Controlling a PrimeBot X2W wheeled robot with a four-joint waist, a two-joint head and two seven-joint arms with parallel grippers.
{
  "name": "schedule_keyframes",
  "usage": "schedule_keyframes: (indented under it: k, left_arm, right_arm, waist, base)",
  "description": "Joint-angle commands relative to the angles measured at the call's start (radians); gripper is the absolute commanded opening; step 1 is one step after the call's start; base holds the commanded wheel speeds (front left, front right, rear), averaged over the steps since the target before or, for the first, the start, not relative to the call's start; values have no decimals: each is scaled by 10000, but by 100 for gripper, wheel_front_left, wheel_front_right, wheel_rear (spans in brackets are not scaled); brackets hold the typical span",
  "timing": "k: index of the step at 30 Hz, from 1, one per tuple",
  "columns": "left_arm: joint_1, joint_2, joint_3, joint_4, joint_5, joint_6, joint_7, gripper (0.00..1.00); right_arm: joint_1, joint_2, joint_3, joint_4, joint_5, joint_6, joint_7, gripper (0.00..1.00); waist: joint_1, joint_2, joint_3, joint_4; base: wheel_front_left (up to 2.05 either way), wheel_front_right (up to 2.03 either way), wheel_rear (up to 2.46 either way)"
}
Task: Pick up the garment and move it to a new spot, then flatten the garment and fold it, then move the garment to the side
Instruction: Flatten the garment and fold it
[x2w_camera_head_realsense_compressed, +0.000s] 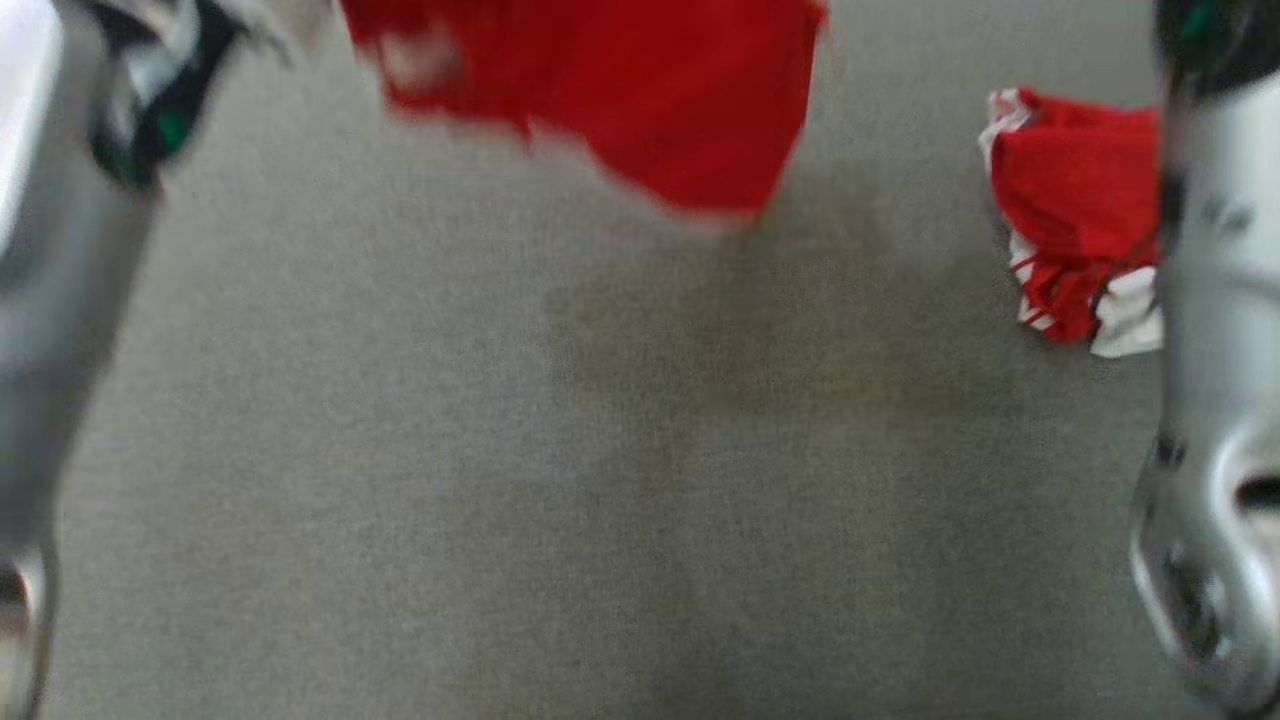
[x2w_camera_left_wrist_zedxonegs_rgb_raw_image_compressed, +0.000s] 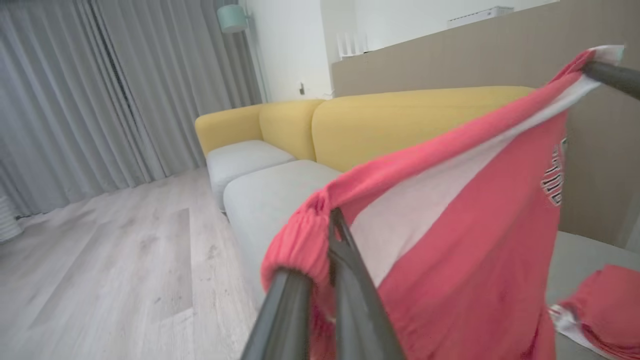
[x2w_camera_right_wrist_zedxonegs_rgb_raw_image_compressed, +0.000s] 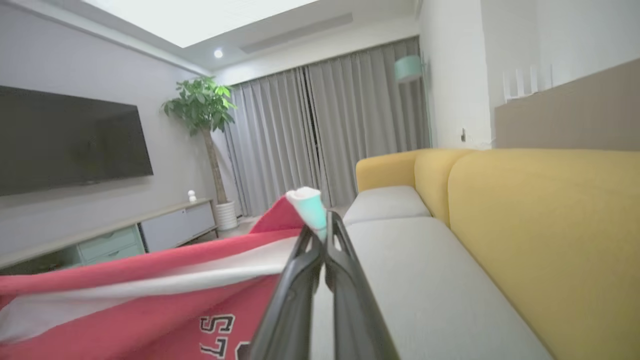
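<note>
Facing a long yellow sofa (x2w_camera_left_wrist_zedxonegs_rgb_raw_image_compressed: 410, 125) with grey seat cushions, the robot works over a broad grey surface (x2w_camera_head_realsense_compressed: 450, 480), bare across its middle apart from a soft shadow. Red garment (x2w_camera_head_realsense_compressed: 640, 90), with a white band and dark lettering, hangs stretched in the air between the two arms at the far edge of that surface; its lower hem is blurred in the head view and appears to be clear of the surface. A second red-and-white garment (x2w_camera_head_realsense_compressed: 1075, 220) lies crumpled on the surface toward the robot's right, just beside the right forearm (x2w_camera_head_realsense_compressed: 1215, 300). Left gripper (x2w_camera_left_wrist_zedxonegs_rgb_raw_image_compressed: 332, 222) is clamped tight on a gathered, elasticated edge that bunches around its fingers. Right gripper (x2w_camera_right_wrist_zedxonegs_rgb_raw_image_compressed: 325, 225) is pinched closed on the opposite corner, with just a pale tip of cloth poking past the fingertips. Likely hazards, in order of consequence: the spread cloth may land overlapping the crumpled piece if it is lowered too far right, which would spoil the flattening; the shallow right-hand pinch may slip under the tension along the top edge, dropping that side into a heap; and the cloth bunched around the left fingers may cling on release, dragging a fresh wrinkle into the fabric.
</note>
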Motion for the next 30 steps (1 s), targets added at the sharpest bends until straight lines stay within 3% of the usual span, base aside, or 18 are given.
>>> schedule_keyframes:
  k: [1, 7, 12, 21, 30]
  left_arm:
    - [-1058, 344, 528, 196, 217, -56, -297, 0]
    - [-3173, 20, 348, 2594, 578, -131, -2246, 0]
    - [-3342, -348, -453, 3517, 311, -143, -3874, 0]
    - [-1306, -39, -3216, 3564, -1154, -146, -5060, 0]
    - [892, 625, -5083, 2878, -2152, -147, -5265, 0]
  right_arm:
    - [-793, 132, -49, 93, -30, -9, -373, 0]
    - [-2950, 132, -643, 2771, -107, -9, -2270, 0]
    - [-3249, 133, -800, 4806, 68, -9, -3282, 0]
    - [-2320, 133, -434, 7871, -12, -9, -3410, 0]
    - [-1150, 95, -450, 8733, 3, -9, -2934, 0]
  waist:
    - [-4, 0, 965, -26]
    - [-4, 0, 1630, 48]
    - [-4, 0, 1901, 191]
    - [-4, 0, 1840, 424]
    - [-4, 0, 996, 525]
  base:
    - [0, 0, 0]
    - [0, 0, 0]
    - [0, 0, 0]
    - [0, 0, 0]
    - [0, 0, 0]
